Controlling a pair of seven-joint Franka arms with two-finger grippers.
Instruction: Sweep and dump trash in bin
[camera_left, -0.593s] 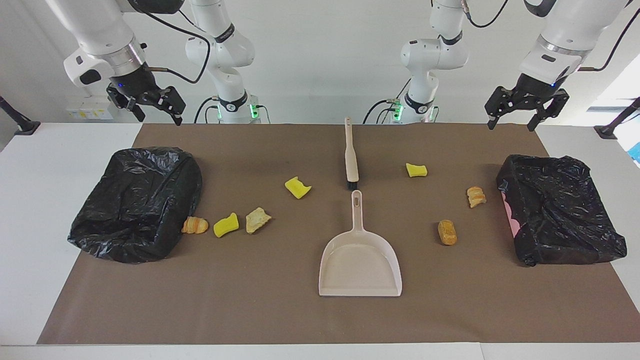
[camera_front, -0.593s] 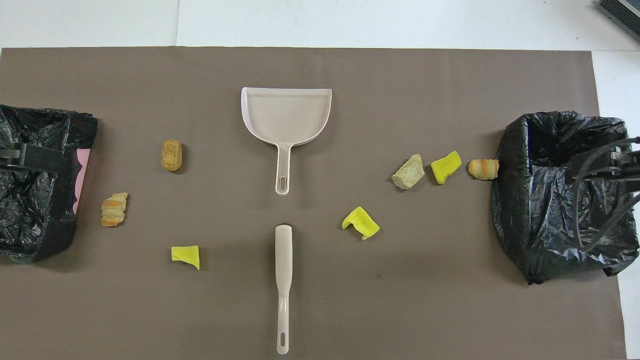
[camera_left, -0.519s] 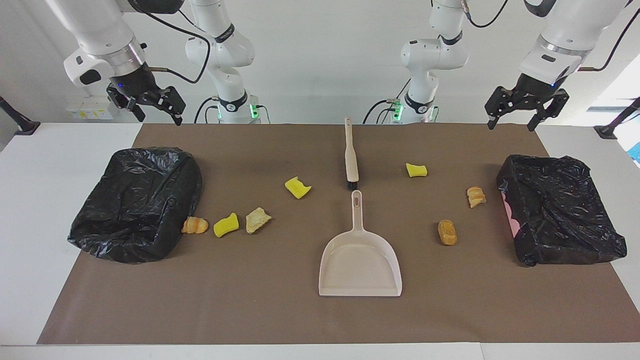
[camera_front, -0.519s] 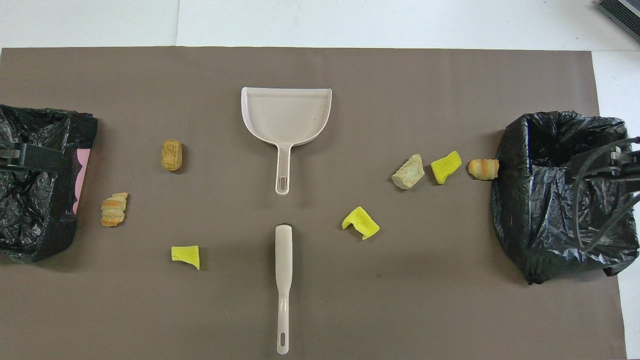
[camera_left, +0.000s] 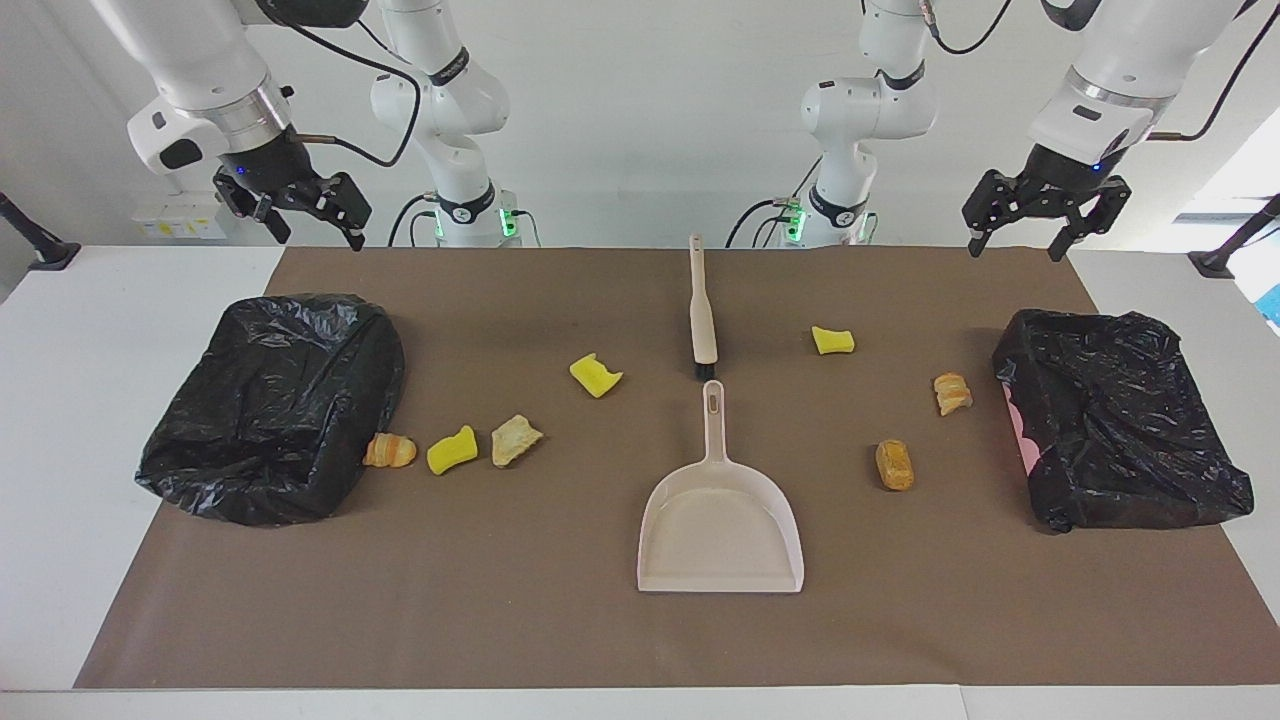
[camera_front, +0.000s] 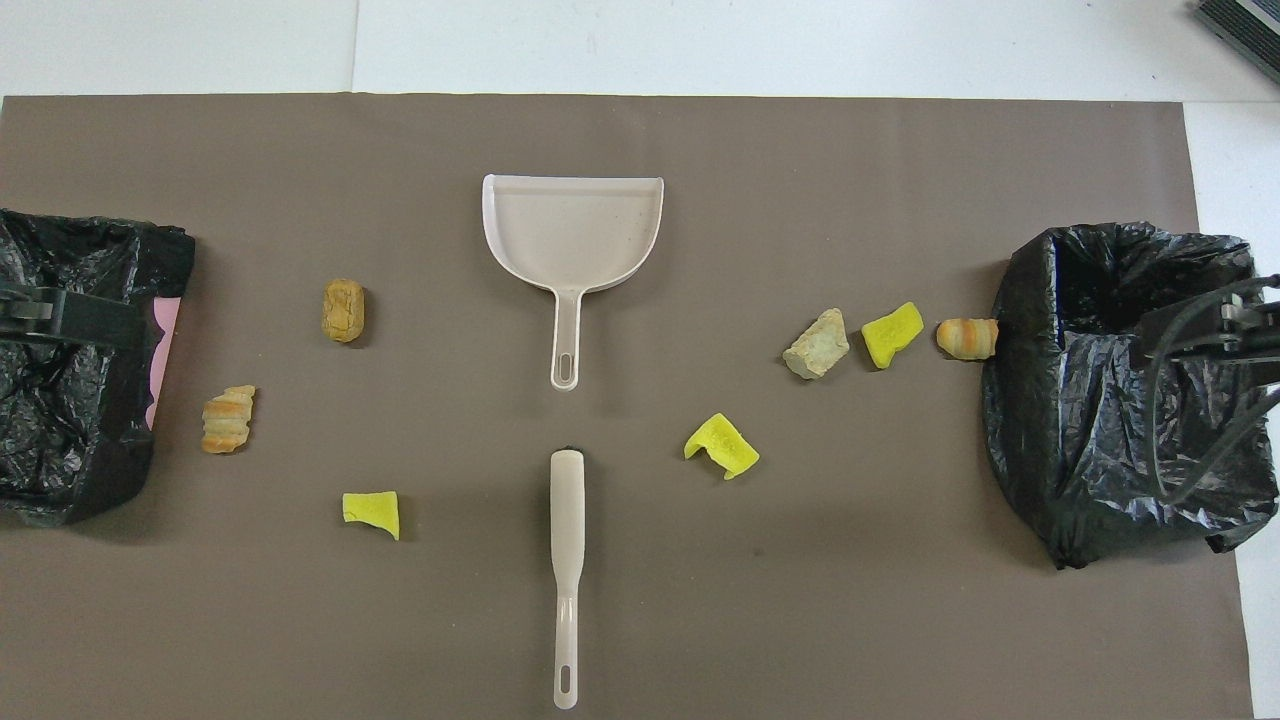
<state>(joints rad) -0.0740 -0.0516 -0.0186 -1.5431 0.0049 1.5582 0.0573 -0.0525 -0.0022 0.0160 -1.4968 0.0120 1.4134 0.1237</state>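
Brown mat (camera_left: 560, 620) holds seven trash pieces (camera_left: 596, 375), two bins (camera_left: 275, 405).

yellow and golden-brown trash (camera_left: 596, 375), beige dustpan (camera_left: 720, 530), black bins (camera_left: 270, 405)

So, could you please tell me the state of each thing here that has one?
Beige plastic dustpan: flat, empty.
Beige brush: lying, unheld.
Black-lined bins: open-topped.
Seven yellow and brown trash pieces: scattered, unswept.
Left claw: open, empty.
Right claw: open, empty.
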